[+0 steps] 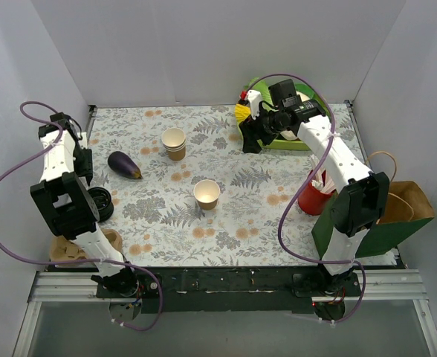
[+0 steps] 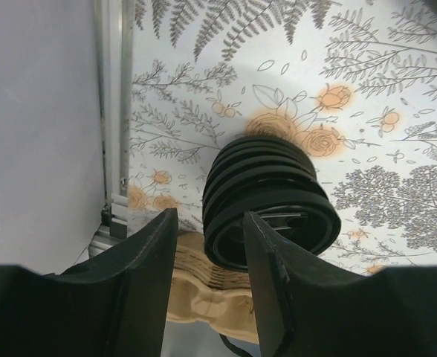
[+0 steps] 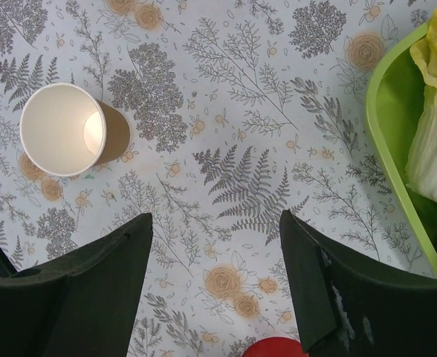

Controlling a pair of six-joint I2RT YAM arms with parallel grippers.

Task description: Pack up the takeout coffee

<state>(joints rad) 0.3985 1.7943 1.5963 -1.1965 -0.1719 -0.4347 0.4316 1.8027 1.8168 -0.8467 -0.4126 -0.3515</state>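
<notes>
A single tan paper cup (image 1: pixel 206 193), cream-white inside and open-topped, stands mid-table; it also shows in the right wrist view (image 3: pixel 62 128). A stack of black round lids (image 1: pixel 99 202) sits at the left edge. In the left wrist view the lid stack (image 2: pixel 270 197) lies just past my fingertips. My left gripper (image 1: pixel 89 177) (image 2: pixel 209 221) is open and empty, its right finger (image 2: pixel 278 275) in front of the stack's lower rim. My right gripper (image 1: pixel 252 138) (image 3: pixel 216 223) is open and empty, high over the table's back right, well away from the cup.
A stack of lidless tan cups (image 1: pixel 174 143) and an eggplant (image 1: pixel 124 165) lie at the back left. A red cup of straws (image 1: pixel 315 195) (image 3: pixel 276 347) and a green paper bag (image 1: pixel 374 223) stand right. A green basket (image 1: pixel 296 141) (image 3: pixel 393 149) holds lettuce (image 3: pixel 434 134). Tan cardboard (image 1: pixel 77 245) (image 2: pixel 204 294) lies front left.
</notes>
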